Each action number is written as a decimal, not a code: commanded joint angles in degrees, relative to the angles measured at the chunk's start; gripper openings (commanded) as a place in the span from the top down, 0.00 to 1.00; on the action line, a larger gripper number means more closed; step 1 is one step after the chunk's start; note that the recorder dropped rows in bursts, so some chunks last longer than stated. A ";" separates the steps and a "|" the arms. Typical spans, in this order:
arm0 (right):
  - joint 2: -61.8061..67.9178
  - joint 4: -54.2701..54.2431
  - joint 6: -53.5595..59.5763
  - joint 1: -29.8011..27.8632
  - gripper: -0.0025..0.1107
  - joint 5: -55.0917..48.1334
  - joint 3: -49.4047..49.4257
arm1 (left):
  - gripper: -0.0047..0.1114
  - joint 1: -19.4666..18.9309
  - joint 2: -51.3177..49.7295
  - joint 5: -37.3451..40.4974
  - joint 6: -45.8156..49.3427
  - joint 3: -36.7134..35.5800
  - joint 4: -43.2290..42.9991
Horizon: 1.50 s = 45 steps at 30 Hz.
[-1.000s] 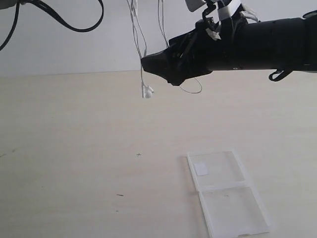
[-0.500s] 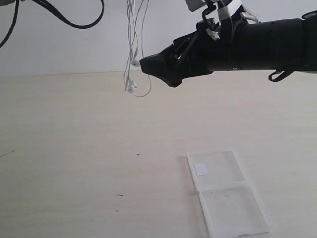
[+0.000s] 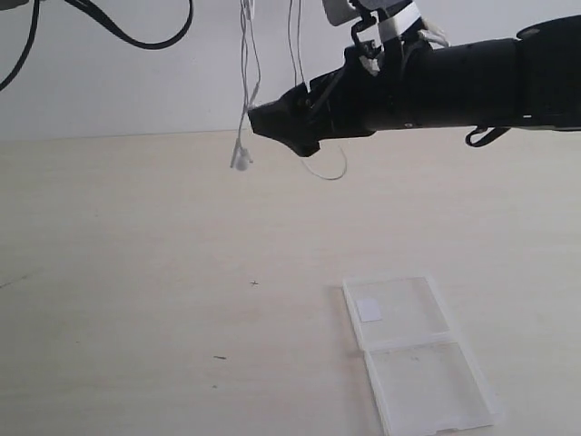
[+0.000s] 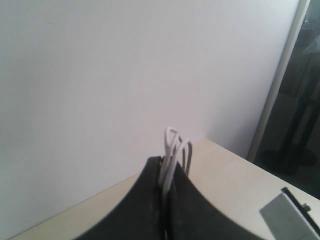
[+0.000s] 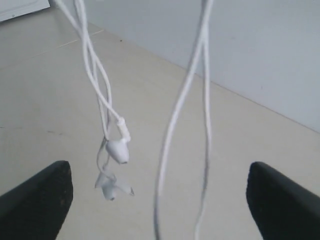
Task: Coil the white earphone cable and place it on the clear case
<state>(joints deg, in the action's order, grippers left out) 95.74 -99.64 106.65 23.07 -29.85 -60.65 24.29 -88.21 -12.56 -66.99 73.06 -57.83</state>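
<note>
**Earbuds swing clear while the right gripper gapes**

The black right gripper (image 5: pixel 160 201) stands spread wide and grips nothing. The thin white earphone cable (image 5: pixel 200 95) hangs in loose strands between its fingers, its two small white earbuds (image 5: pixel 118 150) dangling nearer one finger. Above, the clenched left gripper (image 4: pixel 165 167) pinches the cable's upper loops. Within the last second the earbuds have swung from under the right gripper's nose to just beyond it, and that arm has edged downward. The flat transparent hinged case (image 3: pixel 413 359) lies unmoved well below. Coiling looks unfinished, and the sway probably wants settling before any grab.
</note>
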 commanded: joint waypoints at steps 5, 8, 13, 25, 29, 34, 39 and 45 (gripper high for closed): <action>1.53 -0.30 -0.29 0.22 0.19 -2.14 -3.69 | 0.96 0.46 0.28 -1.61 -0.98 0.40 0.41; 2.28 -0.30 -0.29 0.22 0.19 -3.11 -3.72 | 0.96 0.46 0.28 -1.87 -0.98 0.40 1.46; 3.00 -0.30 -0.29 0.22 0.19 -3.21 -3.84 | 0.96 0.46 0.28 -2.59 -0.88 0.40 2.59; 2.92 -0.30 -0.29 0.22 0.19 -3.21 -5.02 | 0.96 0.46 0.17 -0.07 -0.88 0.40 2.59; 2.92 -0.30 -0.29 0.22 0.19 -3.37 -5.04 | 0.96 0.46 0.17 -0.20 -0.88 0.40 2.59; 2.92 -0.30 -0.38 0.22 0.19 -4.10 -5.41 | 0.96 0.46 0.17 -0.20 -0.88 0.40 2.59; 3.03 -0.30 -0.83 0.22 0.19 -4.47 -6.42 | 0.96 0.46 0.17 -0.20 -0.88 0.40 2.59; 3.03 -0.30 -0.83 0.22 0.20 -4.47 -6.63 | 0.96 0.46 0.17 -0.20 -0.88 0.40 2.59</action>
<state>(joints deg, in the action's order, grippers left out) 98.90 -99.73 105.82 23.07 -33.69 -66.64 24.30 -88.21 -12.34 -67.45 73.06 -55.84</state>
